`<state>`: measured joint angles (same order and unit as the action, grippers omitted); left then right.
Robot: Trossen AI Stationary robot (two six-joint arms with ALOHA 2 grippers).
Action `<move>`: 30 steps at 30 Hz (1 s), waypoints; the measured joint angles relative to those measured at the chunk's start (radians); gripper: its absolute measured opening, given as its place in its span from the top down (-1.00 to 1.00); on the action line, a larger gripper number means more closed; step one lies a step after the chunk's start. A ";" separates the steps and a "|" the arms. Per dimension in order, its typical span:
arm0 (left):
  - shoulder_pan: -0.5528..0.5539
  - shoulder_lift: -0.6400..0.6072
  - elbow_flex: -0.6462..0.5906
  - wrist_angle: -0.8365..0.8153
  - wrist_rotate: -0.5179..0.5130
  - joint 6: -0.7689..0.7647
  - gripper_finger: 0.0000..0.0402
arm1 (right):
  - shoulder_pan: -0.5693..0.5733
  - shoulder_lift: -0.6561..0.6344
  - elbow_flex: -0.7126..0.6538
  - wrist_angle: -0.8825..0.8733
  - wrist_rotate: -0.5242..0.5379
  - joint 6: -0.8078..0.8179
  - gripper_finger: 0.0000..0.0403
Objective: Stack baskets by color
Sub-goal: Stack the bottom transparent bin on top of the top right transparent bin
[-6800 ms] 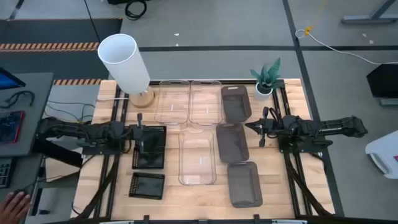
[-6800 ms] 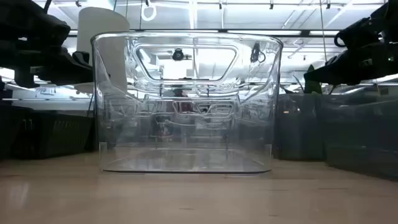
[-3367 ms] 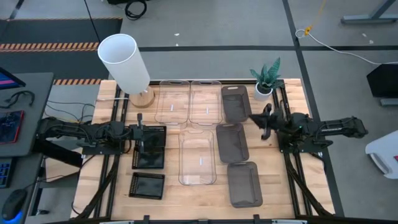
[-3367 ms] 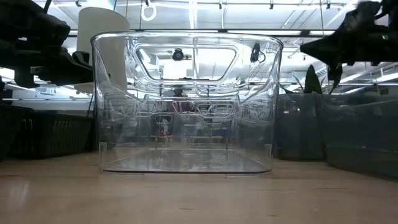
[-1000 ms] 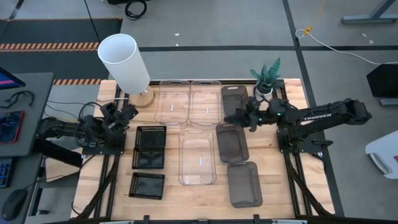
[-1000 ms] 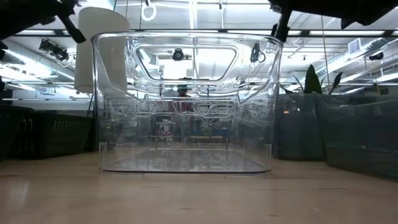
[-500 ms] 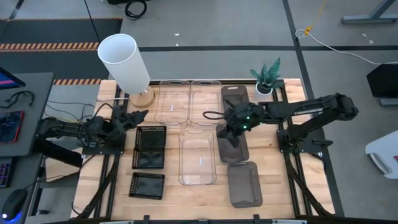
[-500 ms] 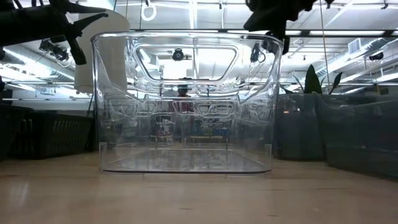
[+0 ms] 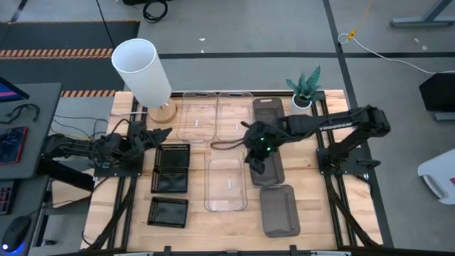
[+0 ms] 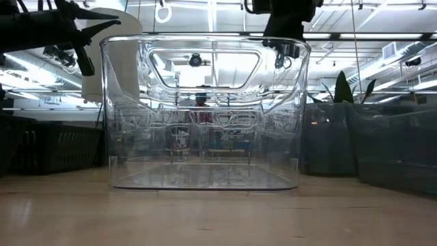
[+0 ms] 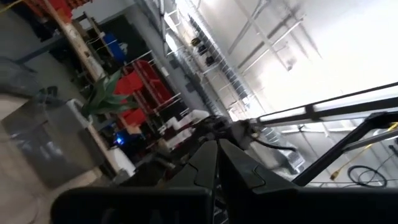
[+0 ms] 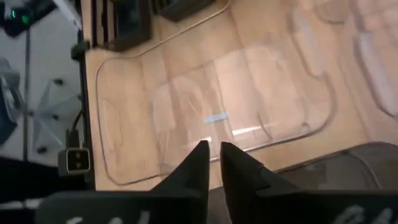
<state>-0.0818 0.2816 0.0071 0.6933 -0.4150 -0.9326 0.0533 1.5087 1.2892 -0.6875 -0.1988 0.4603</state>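
Three clear baskets show in the high view: two side by side at the far edge and one in the middle. To their right, three smoky dark baskets stand in a row. Black grid baskets sit on the left. My right gripper hangs over the left side of the middle dark basket, pointing down, its fingers a narrow gap apart, touching nothing. At the left edge my left gripper is shut and raised.
A white cylindrical lamp stands at the far left corner and a small potted plant at the far right. Bare wood lies along the near edge and between the black and clear baskets. The low view looks through the middle clear basket.
My right gripper has swung from the right of the middle dark basket toward the table's left, reaching over that basket's left side, and has tipped from near level to pointing down. My left gripper has risen and tipped up.
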 joint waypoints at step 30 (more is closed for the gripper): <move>0.000 -0.001 0.000 -0.061 -0.042 0.053 0.92 | 0.183 0.264 0.428 -0.086 -0.077 -0.070 0.12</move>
<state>-0.0818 0.2810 0.0071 0.6327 -0.4574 -0.8800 0.2367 1.7732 1.7168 -0.7735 -0.2753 0.3906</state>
